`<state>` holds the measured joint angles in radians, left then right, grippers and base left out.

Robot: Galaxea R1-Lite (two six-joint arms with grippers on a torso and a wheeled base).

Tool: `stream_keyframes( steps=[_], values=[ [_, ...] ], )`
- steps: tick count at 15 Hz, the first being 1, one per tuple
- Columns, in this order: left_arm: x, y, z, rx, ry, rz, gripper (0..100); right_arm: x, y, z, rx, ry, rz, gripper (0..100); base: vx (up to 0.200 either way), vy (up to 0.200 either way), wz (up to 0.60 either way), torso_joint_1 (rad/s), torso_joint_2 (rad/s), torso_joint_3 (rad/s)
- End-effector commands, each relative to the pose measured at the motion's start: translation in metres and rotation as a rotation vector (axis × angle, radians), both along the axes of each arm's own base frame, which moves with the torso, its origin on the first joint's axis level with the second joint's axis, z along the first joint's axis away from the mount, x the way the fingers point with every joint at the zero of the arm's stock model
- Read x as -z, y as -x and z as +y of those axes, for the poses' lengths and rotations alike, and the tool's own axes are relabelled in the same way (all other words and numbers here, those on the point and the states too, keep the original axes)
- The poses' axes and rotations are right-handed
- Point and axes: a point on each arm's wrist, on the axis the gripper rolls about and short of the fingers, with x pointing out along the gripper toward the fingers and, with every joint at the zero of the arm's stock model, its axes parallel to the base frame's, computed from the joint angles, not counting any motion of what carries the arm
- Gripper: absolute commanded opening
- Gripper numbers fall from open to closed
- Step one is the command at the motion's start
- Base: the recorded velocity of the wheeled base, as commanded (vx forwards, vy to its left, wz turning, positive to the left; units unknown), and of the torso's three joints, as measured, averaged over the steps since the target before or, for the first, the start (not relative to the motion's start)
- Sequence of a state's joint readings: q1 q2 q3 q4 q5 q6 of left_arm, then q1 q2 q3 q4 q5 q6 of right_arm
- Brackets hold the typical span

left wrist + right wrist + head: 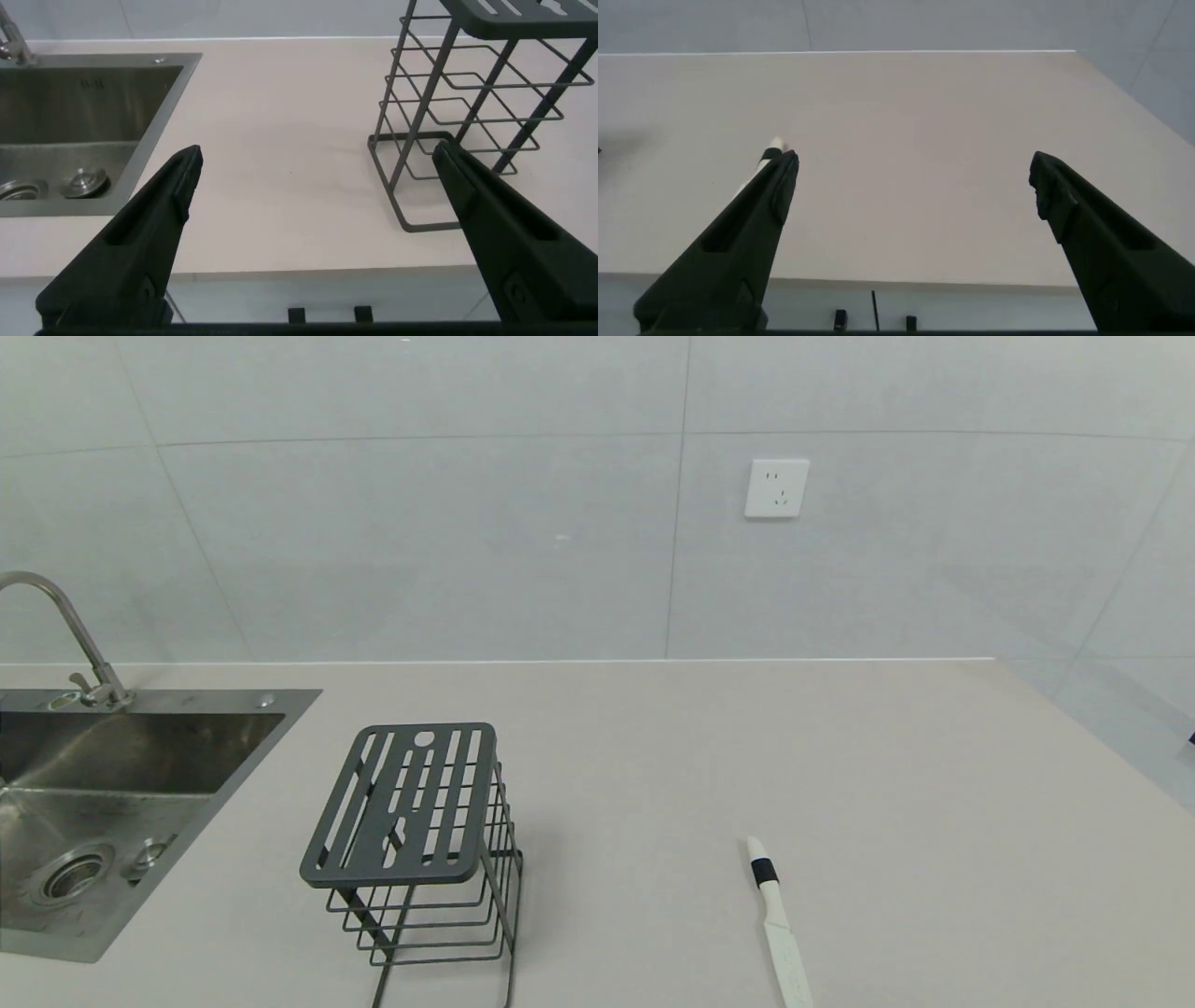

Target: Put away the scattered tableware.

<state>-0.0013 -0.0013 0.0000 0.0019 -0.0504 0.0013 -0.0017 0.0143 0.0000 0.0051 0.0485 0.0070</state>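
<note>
1. Holding my left tool (318,159) spread wide over the near edge of the table (653,756), between the sink (187,700) and the dark wire rack (411,840).
2. My right tool (912,163) is spread too, gripping nothing.
3. The white knife (775,919) with a black band lies flat on the table, near right, well apart from the rack.

Right of the slotted wire rack (411,840), the white knife (778,933) loses its blade tip to the head view's lower edge, as do the rack's feet. Left of it, sink (140,747) and faucet (82,627) are cropped. 1 finger (738,243) of the right gripper (912,166) hides most of the knife.
</note>
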Motion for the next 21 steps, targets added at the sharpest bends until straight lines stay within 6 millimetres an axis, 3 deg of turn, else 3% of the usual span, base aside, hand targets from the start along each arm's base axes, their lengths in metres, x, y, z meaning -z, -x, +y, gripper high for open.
stream_keyframes(
  steps=[1, 5, 14, 15, 17, 21],
  values=[
    [0.0, 0.0, 0.0, 0.0, 0.0, 0.001, 100, 0.0, 0.0, 0.0, -0.001, 0.001, -0.001, 100, 0.0, 0.0, 0.0, 0.129, -0.33, -0.188],
    [0.0, 0.0, 0.0, 0.002, -0.005, -0.001, 100, 0.0, 0.0, 0.0, -0.001, -0.002, -0.001, 100, 0.0, 0.0, 0.0, 0.148, -0.37, -0.215],
    [0.0, 0.0, 0.0, 0.0, 0.001, -0.002, 100, 0.0, 0.0, 0.0, -0.002, 0.005, -0.001, 100, 0.0, 0.0, 0.0, 0.003, -0.01, -0.003],
    [0.0, 0.0, 0.0, 0.0, 0.0, -0.002, 100, -0.002, 0.0, 0.0, -0.001, 0.004, -0.018, 100, 0.0, 0.0, 0.0, 0.0, 0.0, 0.0],
    [0.0, 0.0, 0.0, 0.0, -0.002, -0.002, 100, -0.024, 0.002, 0.0, -0.014, 0.038, -0.236, 100, 0.0, 0.0, 0.0, 0.0, 0.0, 0.0],
    [0.0, 0.0, 0.0, 0.0, -0.003, -0.002, 100, -0.034, 0.005, 0.005, -0.226, 0.074, -0.102, 100, 0.0, 0.0, 0.0, 0.0, 0.0, 0.0]
  ],
)
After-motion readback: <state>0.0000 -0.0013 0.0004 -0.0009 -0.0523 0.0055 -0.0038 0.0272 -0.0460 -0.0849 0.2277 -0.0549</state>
